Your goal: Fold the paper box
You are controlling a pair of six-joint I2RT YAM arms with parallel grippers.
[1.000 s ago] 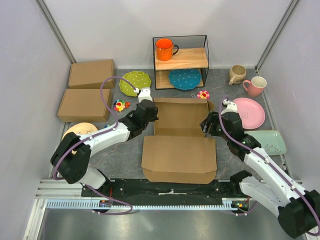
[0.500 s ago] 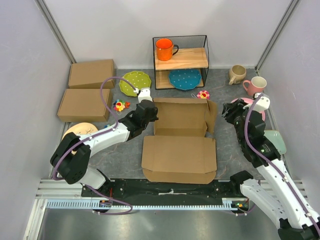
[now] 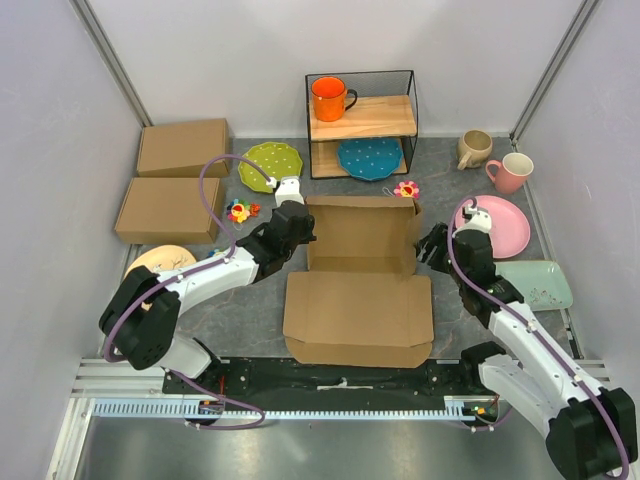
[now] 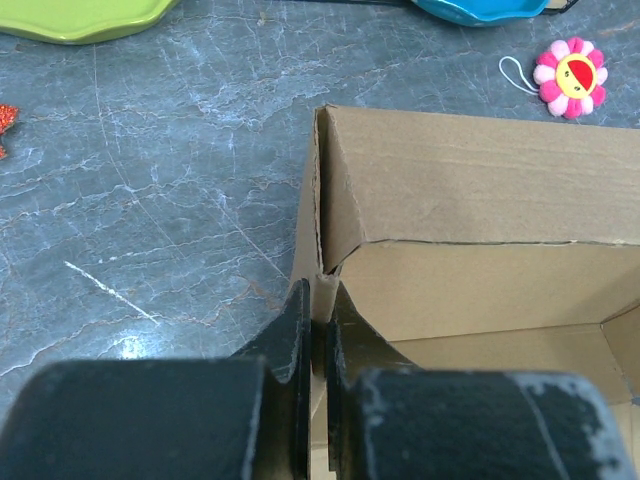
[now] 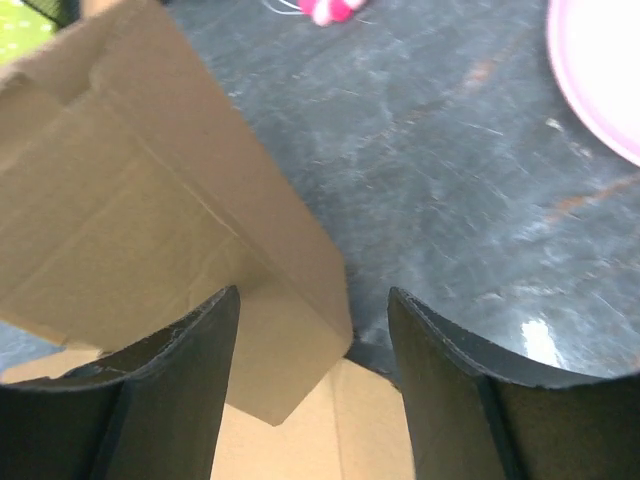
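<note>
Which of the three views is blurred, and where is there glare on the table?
Right wrist view: blurred throughout, with a glare spot on the table. Left wrist view: paper box sharp, faint glare lower left. Top external view: sharp, evenly lit.

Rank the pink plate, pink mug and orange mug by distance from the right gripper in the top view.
From the right gripper:
1. Pink plate, just to its right.
2. Pink mug, back right.
3. Orange mug, on the shelf, back centre.

The grey table (image 3: pixel 440 170) bears the paper box (image 3: pixel 358 318) at its middle. Two shut cartons (image 3: pixel 170 210) lie left, a pink plate (image 3: pixel 510 232) right.
</note>
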